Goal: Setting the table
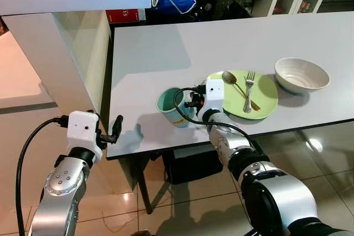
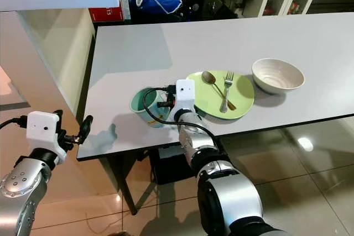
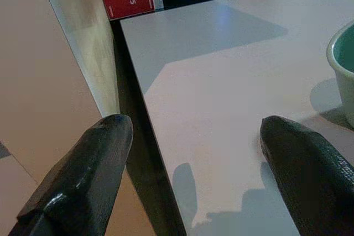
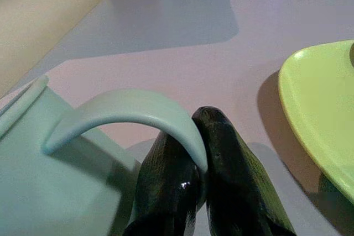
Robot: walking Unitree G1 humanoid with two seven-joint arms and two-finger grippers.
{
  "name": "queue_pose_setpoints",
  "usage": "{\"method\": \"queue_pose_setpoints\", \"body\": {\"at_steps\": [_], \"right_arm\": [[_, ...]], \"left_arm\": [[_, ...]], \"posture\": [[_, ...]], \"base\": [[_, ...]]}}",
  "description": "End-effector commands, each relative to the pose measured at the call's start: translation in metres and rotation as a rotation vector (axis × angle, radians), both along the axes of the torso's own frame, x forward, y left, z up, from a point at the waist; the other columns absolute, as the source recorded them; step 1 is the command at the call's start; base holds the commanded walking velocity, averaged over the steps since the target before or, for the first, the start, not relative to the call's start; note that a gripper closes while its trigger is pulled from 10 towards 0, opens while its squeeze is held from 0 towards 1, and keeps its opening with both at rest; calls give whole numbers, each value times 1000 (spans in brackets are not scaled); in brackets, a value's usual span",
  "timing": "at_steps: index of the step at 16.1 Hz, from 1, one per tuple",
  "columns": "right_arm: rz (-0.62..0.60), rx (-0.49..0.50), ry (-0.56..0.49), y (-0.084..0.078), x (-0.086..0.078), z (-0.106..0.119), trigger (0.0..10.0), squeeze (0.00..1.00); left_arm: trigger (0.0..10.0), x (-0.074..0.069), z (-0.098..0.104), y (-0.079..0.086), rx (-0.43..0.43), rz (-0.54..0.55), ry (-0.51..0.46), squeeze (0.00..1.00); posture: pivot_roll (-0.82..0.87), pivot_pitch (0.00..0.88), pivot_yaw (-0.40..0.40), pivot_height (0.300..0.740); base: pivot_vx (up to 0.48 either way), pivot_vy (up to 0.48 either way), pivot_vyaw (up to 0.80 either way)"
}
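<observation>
Our left gripper [image 1: 115,131] hovers at the near left corner of the grey counter [image 1: 166,48], its fingers [image 3: 94,169] spread wide and holding nothing. Just right of it stands the teal mug [image 1: 168,105], where our right gripper [image 4: 202,153] has its fingers pinched closed on the handle. Further right lie the green plate [image 1: 265,89], bearing a spoon [image 1: 237,85] and fork [image 1: 249,89], then the white bowl [image 1: 301,74].

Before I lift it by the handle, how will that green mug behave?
The mug looks glazed and rigid, so probably breakable and slick. The right gripper pinches only its thin handle, so it may swing or tilt when raised. It sits near the table edge; lift straight up.
</observation>
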State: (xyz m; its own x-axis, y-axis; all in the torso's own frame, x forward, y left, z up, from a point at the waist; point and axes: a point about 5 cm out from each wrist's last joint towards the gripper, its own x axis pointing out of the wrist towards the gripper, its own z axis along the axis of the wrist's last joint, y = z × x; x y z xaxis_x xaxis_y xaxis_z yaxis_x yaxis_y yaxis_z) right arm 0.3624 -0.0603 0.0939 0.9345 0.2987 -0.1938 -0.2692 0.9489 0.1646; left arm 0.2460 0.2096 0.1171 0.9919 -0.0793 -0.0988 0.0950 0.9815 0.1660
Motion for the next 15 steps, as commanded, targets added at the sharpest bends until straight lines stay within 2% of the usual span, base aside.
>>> {"method": "queue_pose_setpoints", "body": {"at_steps": [1, 2, 10, 12, 13, 15], "right_arm": [[-18, -51, 117, -7, -13, -28, 10000, 600], [-24, -52, 124, -8, -14, -30, 10000, 992], [-83, -126, 174, -23, -25, -50, 10000, 1000], [-96, -214, 159, -28, -29, -54, 10000, 1000], [-92, -256, 146, -29, -30, -56, 10000, 0], [-88, -296, 115, -28, -29, -53, 10000, 0]], "left_arm": [[10000, -1, 4, -1, 12, -13, -2, 0], [10000, -2, 4, -1, 12, -14, -1, 0], [10000, -4, 5, -2, 15, -15, 7, 0], [10000, -5, 5, -2, 16, -14, 9, 0], [10000, -5, 5, -2, 17, -13, 9, 0], [10000, -5, 4, -1, 17, -10, 9, 0]], "posture": [[180, 22, 46, 740], [180, 22, 47, 740], [186, 37, 48, 740], [186, 37, 50, 740], [186, 37, 50, 740], [184, 34, 49, 740]], "base": [[0, 0, 0], [0, 0, 0], [0, 0, 0], [0, 0, 0], [0, 0, 0], [0, 0, 0]]}}
